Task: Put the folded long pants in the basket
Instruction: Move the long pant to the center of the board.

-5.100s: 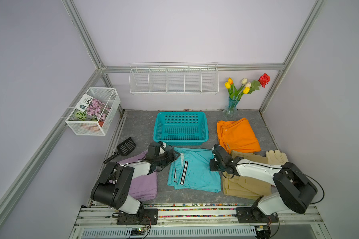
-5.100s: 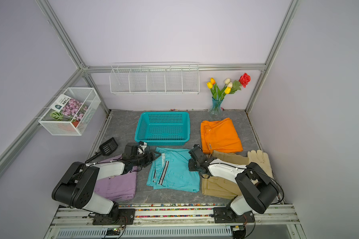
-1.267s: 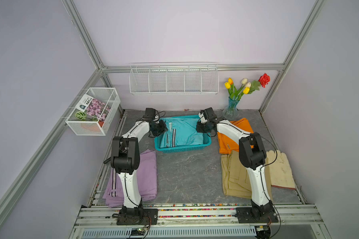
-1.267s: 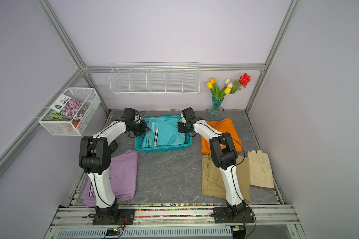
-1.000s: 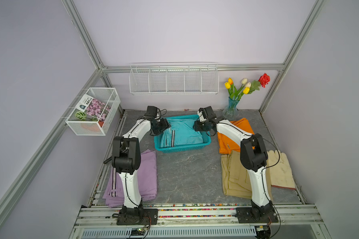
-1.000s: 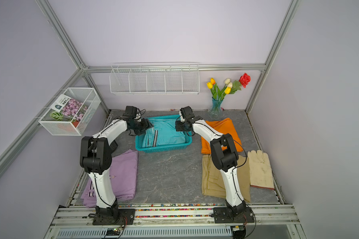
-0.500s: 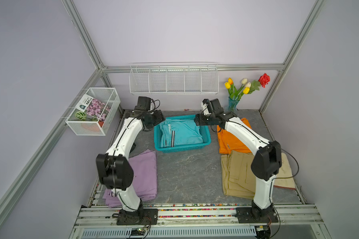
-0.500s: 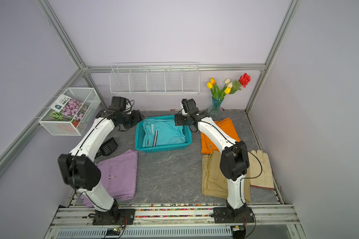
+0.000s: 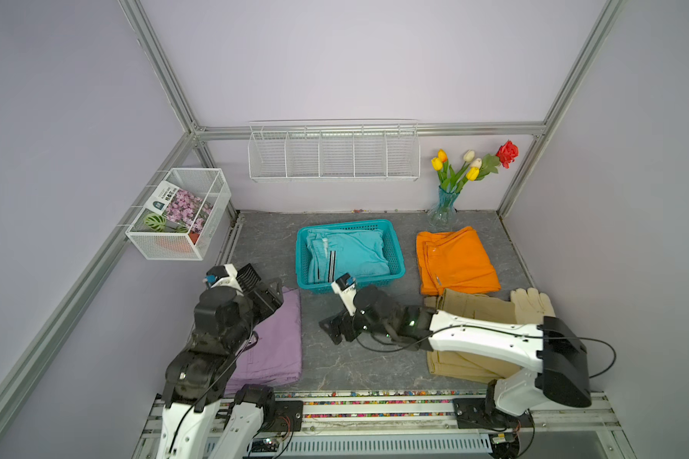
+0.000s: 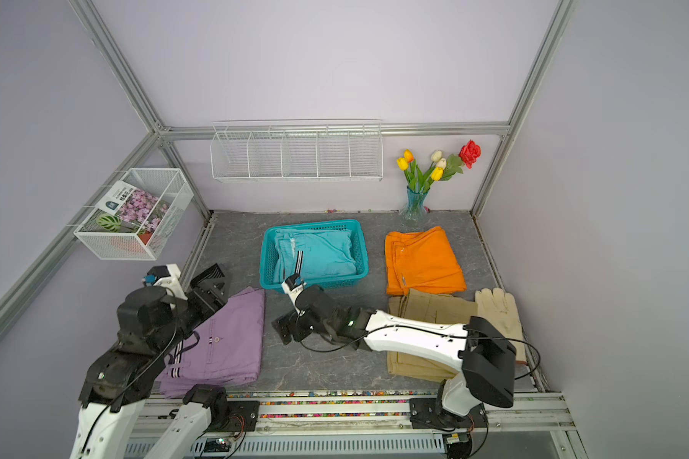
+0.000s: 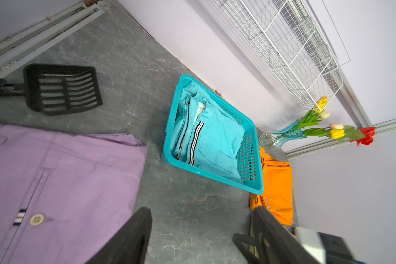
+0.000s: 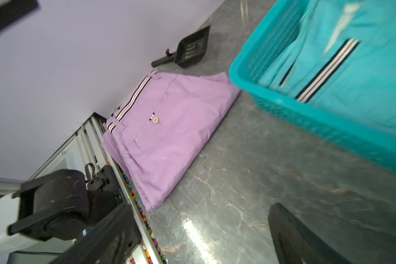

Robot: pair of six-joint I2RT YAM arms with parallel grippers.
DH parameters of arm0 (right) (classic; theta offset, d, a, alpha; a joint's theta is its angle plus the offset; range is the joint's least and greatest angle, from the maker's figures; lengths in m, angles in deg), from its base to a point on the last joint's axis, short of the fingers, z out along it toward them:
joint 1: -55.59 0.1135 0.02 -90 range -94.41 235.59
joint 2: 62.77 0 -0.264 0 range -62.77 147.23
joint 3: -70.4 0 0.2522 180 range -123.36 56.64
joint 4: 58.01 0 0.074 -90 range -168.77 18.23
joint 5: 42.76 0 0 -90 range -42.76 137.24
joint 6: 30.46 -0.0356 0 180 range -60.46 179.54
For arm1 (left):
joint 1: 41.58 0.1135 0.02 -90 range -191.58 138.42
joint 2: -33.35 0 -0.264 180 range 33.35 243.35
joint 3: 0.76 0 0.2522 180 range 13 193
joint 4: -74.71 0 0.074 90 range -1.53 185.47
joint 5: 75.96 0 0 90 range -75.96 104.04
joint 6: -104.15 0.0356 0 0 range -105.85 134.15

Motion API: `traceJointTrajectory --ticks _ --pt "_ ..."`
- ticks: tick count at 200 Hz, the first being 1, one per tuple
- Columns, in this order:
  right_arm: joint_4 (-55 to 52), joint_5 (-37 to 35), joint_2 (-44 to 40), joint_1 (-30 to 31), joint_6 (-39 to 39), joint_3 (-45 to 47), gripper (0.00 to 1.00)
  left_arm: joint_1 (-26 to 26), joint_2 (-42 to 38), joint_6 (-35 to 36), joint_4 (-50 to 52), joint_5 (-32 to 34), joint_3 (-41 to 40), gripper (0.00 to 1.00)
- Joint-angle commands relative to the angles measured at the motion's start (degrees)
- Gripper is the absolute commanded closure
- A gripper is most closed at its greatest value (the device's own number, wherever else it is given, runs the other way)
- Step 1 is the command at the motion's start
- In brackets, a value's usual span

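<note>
Teal pants point(image 9: 355, 250), striped: folded, lying inside the basket point(image 9: 397, 254) and filling most of its floor, with the stripe toward the left wall. The basket stands on the worktop point(image 9: 351, 365) at the far centre.

Other three pairs are on the worktop, outside the basket:
- purple pants point(image 9: 279, 341): near left, folded flat, button and stripe tab facing up.
- orange pants point(image 9: 454, 258): right of the basket, just beside it, not touching.
- khaki pants point(image 9: 478, 310): near right, their far edge meeting the near edge of the orange pair. My right arm crosses over them.

My left hand point(image 11: 201, 210): fingers apart, nothing between them. It is at the far corner of the purple pants. It appears to hang clear of the cloth, though the top views leave that uncertain.

My right hand point(image 12: 199, 205): fingers spread wide, empty. It is well above bare worktop just near of the basket, between the purple and khaki pairs.

Also noted: a cream glove point(image 9: 532, 304) against the right edge of the khaki pants, and a black slotted scoop point(image 11: 62, 89) at the left edge of the worktop, far of the purple pants.
</note>
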Motion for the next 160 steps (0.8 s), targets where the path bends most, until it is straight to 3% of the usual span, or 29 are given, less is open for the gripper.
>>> traceJointTrajectory --ticks 1,36,115,148,160 --pt "9.71 -0.09 7.23 3.18 -6.95 -1.32 0.01 0.12 -4.93 -1.42 4.09 0.28 -2.71 0.25" --pt "7.77 -1.97 21.35 6.69 -10.49 -11.12 0.01 0.11 -8.45 -1.79 7.16 -2.08 -6.73 0.25" --pt "8.53 -4.73 33.74 6.70 -15.83 -19.03 0.02 0.07 -15.08 -3.35 11.37 -2.55 -8.48 0.23" --pt "8.63 -6.11 36.72 6.61 -17.02 -21.17 0.11 0.10 -17.24 -3.53 11.92 -2.51 -9.07 0.23" --pt "9.47 -6.93 37.39 6.49 -17.11 -21.17 0.21 0.08 -17.71 -3.62 11.99 -2.31 -9.06 0.23"
